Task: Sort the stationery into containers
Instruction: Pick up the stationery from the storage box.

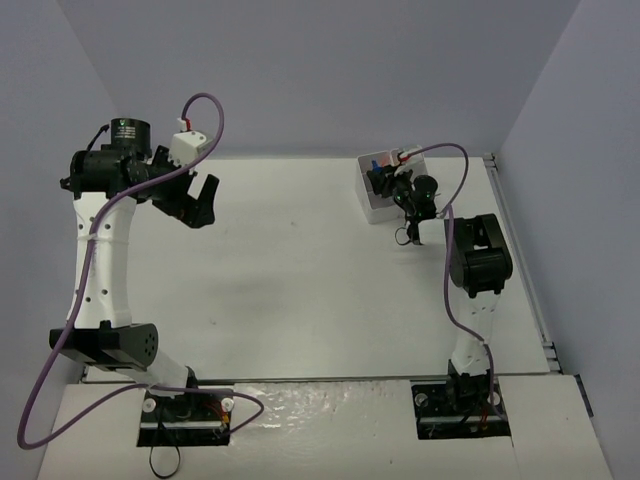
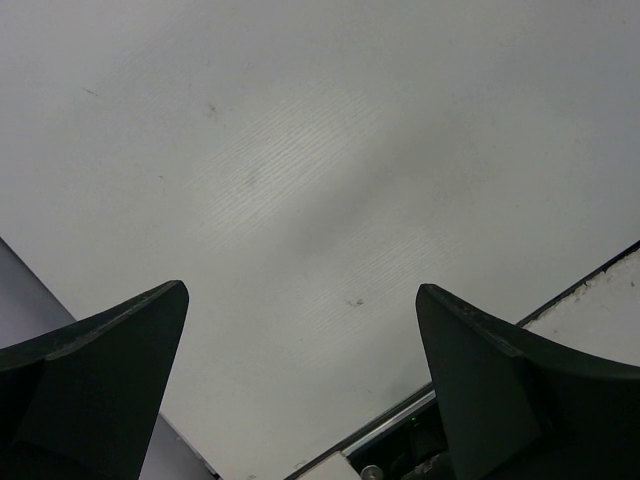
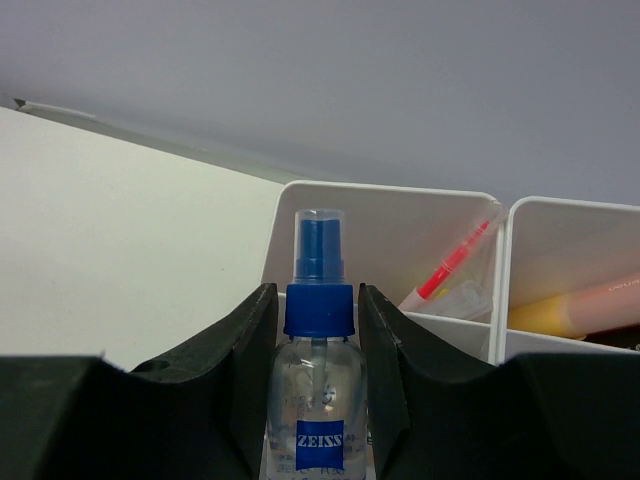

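Frankly, much is hiding from me. My right gripper (image 3: 316, 295) is clenching a clear spray bottle (image 3: 318, 385) with a blue pump and a blue label. The frame's lower edge is cutting off the bottle's base, so I cannot tell whether it is sitting inside a compartment or hanging just in front of one. From overhead, my right gripper (image 1: 405, 200) and wrist are covering most of the white organiser box (image 1: 372, 207) at the far right of the table (image 1: 300, 270), leaving only blurred blue and red specks showing inside.

In the right wrist view, the organiser box (image 3: 390, 192) is rising right behind the bottle. A red-pink pen (image 3: 455, 262) is leaning in the compartment directly behind, with something clear and crumpled below it that I am failing to make out. In the neighbouring compartment to the right, a single thick peach-pink item with a yellow-orange end is lying, cropped by the edge.

My left gripper (image 1: 195, 205) is hanging released, jaws spread wide, well apart from the box, above the table's far-left part. Its camera is showing my left gripper (image 2: 300, 290) over bare tabletop (image 2: 300, 150).
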Tool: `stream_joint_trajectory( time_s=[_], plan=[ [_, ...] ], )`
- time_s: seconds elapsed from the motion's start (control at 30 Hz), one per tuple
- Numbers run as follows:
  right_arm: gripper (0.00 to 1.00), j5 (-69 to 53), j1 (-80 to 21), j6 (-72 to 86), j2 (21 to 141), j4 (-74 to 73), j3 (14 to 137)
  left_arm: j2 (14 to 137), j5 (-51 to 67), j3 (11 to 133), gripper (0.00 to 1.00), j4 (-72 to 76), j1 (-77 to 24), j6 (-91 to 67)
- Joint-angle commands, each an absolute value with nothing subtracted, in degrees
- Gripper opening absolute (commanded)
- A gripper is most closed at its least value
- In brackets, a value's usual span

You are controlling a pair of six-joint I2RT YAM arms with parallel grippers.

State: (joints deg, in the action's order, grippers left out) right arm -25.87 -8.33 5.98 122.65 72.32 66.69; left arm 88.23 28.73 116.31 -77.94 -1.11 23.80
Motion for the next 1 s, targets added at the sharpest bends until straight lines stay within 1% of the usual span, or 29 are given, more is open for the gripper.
stream_joint_trajectory(
  time_s=[0.0, 0.1, 0.13, 0.17, 0.23, 0.3, 0.33, 0.37, 0.43, 0.5, 0.63, 0.7, 0.8, 0.83, 0.9, 0.97],
  plan=[
    [0.00, -32.01, -7.91, 4.50, 112.84, 87.83, 66.89, 87.59, 31.59, 118.31, 0.97, -75.57, -0.70, 22.54],
    [0.00, -35.60, -8.08, 3.37, 109.74, 85.06, 66.03, 88.65, 34.12, 121.05, 0.97, -74.81, -0.79, 21.56],
    [0.00, -36.18, -8.50, 2.92, 108.86, 84.16, 65.76, 89.76, 36.51, 123.69, 0.95, -73.88, -0.87, 21.12],
    [0.00, -37.02, -9.09, 1.71, 107.62, 82.67, 65.43, 90.82, 37.58, 124.83, 0.92, -73.02, -1.19, 19.84],
    [0.00, -38.44, -10.10, -0.97, 104.90, 79.00, 65.24, 92.62, 41.45, 128.84, 0.81, -71.51, -1.79, 17.41],
    [0.00, -39.55, -11.82, -4.22, 103.08, 74.19, 65.59, 94.72, 43.33, 131.67, 0.73, -70.24, -2.72, 14.92],
    [0.00, -39.86, -12.35, -4.28, 101.73, 72.88, 65.70, 95.60, 44.01, 133.64, 0.70, -69.98, -3.34, 13.88],
    [0.00, -40.10, -12.76, -2.08, 100.95, 72.88, 65.94, 96.30, 44.26, 134.65, 0.68, -69.93, -3.91, 13.68],
    [0.00, -41.01, -13.61, 4.28, 100.38, 74.15, 66.78, 96.87, 44.17, 134.34, 0.68, -69.62, -4.76, 14.26],
    [0.00, -41.39, -15.40, 6.28, 99.60, 73.73, 67.26, 95.81, 43.87, 130.93, 0.70, -67.59, -5.01, 14.10],
    [0.00, -30.58, -21.92, 4.65, 96.22, 68.35, 67.02, 91.95, 45.43, 119.99, 0.79, -60.38, -5.39, 12.46],
    [0.00, -24.53, -23.38, 8.82, 96.24, 64.30, 70.62, 90.05, 46.42, 115.93, 0.81, -56.00, -6.33, 10.95],
    [0.00, -20.76, -25.92, 16.71, 97.21, 57.70, 79.70, 89.76, 47.22, 115.37, 0.84, -52.38, -8.31, 5.33],
    [0.00, -19.90, -27.76, 17.05, 97.35, 57.10, 80.77, 90.02, 47.48, 115.11, 0.85, -50.40, -8.91, 3.80],
    [0.00, -16.78, -30.72, 18.33, 97.65, 54.44, 83.81, 90.35, 49.60, 113.60, 0.87, -45.24, -9.65, -4.83],
    [0.00, -13.43, -32.58, 21.71, 98.16, 53.36, 86.43, 90.61, 52.41, 111.49, 0.88, -39.41, -10.19, -10.29]
  ],
)
